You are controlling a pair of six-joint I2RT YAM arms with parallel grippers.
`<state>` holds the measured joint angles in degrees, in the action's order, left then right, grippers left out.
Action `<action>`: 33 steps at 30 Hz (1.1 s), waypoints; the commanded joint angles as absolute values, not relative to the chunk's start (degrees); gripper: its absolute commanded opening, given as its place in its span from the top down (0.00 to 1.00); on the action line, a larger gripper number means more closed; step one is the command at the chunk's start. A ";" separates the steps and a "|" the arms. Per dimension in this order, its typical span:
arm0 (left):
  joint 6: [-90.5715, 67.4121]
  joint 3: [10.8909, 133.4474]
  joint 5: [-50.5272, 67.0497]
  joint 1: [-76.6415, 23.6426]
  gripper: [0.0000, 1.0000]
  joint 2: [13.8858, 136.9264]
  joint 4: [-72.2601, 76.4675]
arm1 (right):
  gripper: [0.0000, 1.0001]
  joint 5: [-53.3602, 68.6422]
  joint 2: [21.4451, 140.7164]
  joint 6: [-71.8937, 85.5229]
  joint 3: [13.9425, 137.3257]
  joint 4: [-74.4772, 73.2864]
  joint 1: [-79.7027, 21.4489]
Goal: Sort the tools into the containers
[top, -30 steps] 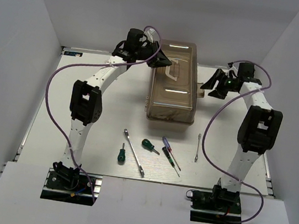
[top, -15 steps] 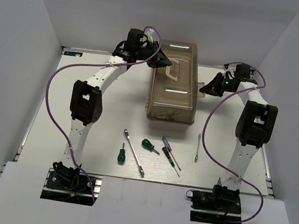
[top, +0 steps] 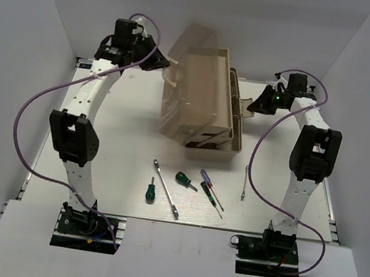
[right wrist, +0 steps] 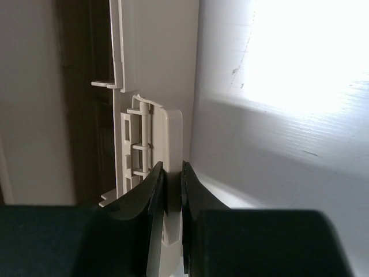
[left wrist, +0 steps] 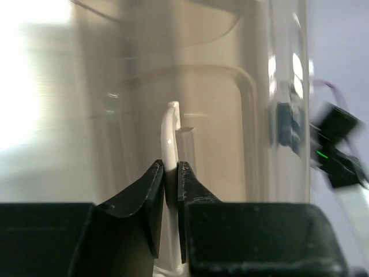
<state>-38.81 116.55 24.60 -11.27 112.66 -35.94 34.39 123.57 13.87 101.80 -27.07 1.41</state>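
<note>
The toolbox [top: 215, 141] stands at the back middle of the table. Its translucent brown lid [top: 175, 92] is swung up and to the left, baring a beige tray [top: 207, 79]. My left gripper [top: 160, 63] is shut on the lid's pale handle [left wrist: 169, 130], as the left wrist view shows with the left gripper [left wrist: 171, 173] pinching it. My right gripper [top: 252, 105] is shut on a beige latch tab [right wrist: 173, 135] at the box's right side. On the table in front lie two green-handled screwdrivers [top: 150, 192] [top: 184, 179], a purple-and-red screwdriver [top: 205, 178], a thin dark one [top: 213, 196] and two silver wrenches [top: 165, 189] [top: 245, 182].
White walls close in the table at the back and on both sides. Purple cables loop from both arms. The tools lie in a loose row near the front edge, between the two arm bases.
The left arm has swung up and to the left with the handle, opening the lid and lifting the tray. The right gripper has shut on the latch tab at the box's right side.
</note>
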 commanded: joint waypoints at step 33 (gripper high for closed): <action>-27.78 93.71 -6.50 -4.48 0.77 89.24 -49.57 | 0.63 19.42 90.82 -16.78 75.36 -36.46 6.24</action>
